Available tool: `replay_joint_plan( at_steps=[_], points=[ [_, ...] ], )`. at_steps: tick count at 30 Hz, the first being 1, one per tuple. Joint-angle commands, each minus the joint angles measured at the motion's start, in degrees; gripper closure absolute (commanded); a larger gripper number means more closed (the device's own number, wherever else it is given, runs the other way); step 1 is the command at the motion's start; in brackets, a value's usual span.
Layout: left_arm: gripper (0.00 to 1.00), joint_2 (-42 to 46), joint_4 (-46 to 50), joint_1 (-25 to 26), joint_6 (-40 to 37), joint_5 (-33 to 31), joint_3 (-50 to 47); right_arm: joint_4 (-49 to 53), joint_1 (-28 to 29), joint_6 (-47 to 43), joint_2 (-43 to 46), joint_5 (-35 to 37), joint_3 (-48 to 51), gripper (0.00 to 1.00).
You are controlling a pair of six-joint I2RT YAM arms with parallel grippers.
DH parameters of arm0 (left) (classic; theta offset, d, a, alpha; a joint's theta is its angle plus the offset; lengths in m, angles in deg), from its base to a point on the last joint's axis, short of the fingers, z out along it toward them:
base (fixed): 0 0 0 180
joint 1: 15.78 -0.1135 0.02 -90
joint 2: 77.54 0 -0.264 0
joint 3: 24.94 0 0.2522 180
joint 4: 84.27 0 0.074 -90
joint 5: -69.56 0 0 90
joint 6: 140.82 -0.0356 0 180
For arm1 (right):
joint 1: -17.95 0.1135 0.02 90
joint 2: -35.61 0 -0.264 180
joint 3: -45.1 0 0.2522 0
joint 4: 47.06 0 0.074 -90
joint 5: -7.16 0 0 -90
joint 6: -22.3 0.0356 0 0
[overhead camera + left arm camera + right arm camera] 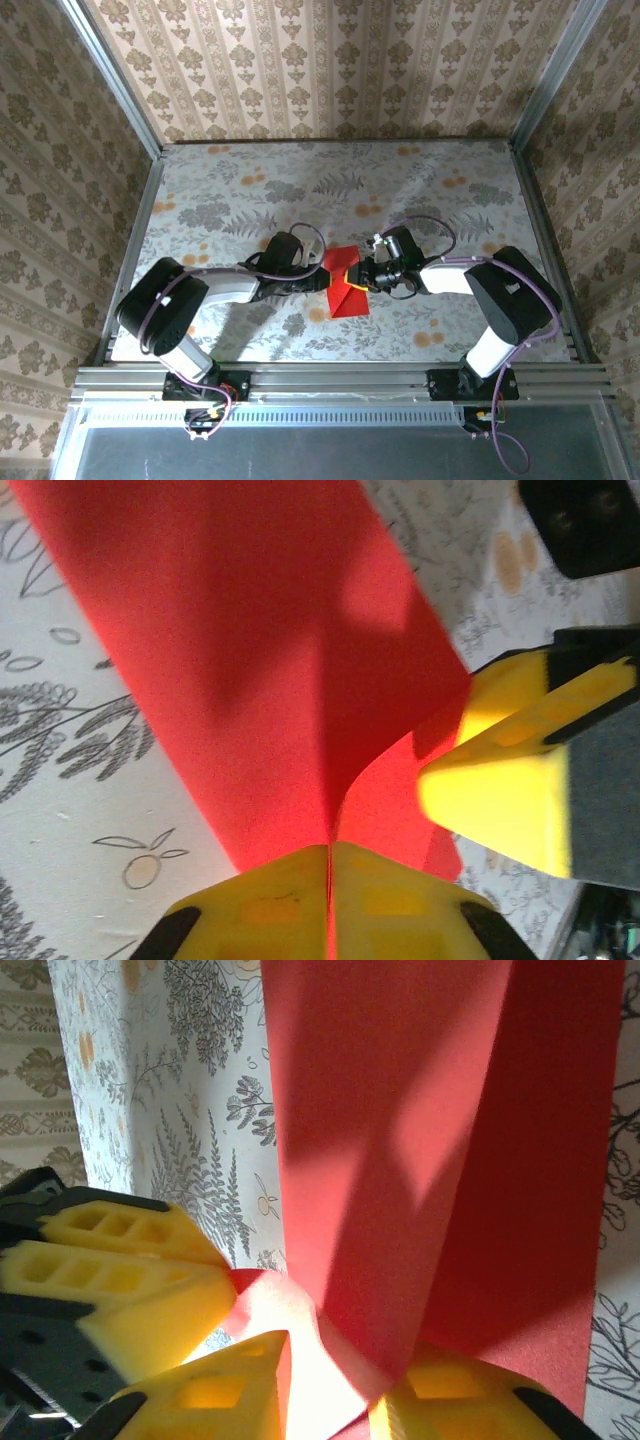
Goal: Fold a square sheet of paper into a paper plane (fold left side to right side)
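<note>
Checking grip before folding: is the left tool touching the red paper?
Touching. The left wrist view shows the left tool pinching the red paper at its edge.

Readable text, labels, brand marks, numbers and signs: none legible in any view. Thin bright red square sheet of paper (347, 290): plain face. Pale table cover printed with grey ferns and orange fruit (250, 190): ornament only. Beige striped wallpaper (330, 70): repeating floral motif, no lettering to be made out.
</note>
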Motion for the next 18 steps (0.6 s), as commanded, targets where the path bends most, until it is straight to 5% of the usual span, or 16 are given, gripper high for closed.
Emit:
replay_joint_plan(
  at_steps=[1,7,18],
  points=[
    [0.83,-1.37,-1.44,-0.65,0.31,-1.26,-1.01,-2.31,0.57,0.61,-1.45,-1.36,-1.12,0.81],
    [0.64,2.98,-0.18,-1.43,-1.06,-3.14,-2.04,-2.43,0.43,-0.55,-0.09,-0.32,-0.95,0.99],
    [0.25,29.56,3.29,-3.05,-2.55,-8.13,-6.95,-1.19,-4.18,-7.69,18.86,0.86,2.3,1.0]
  ],
)
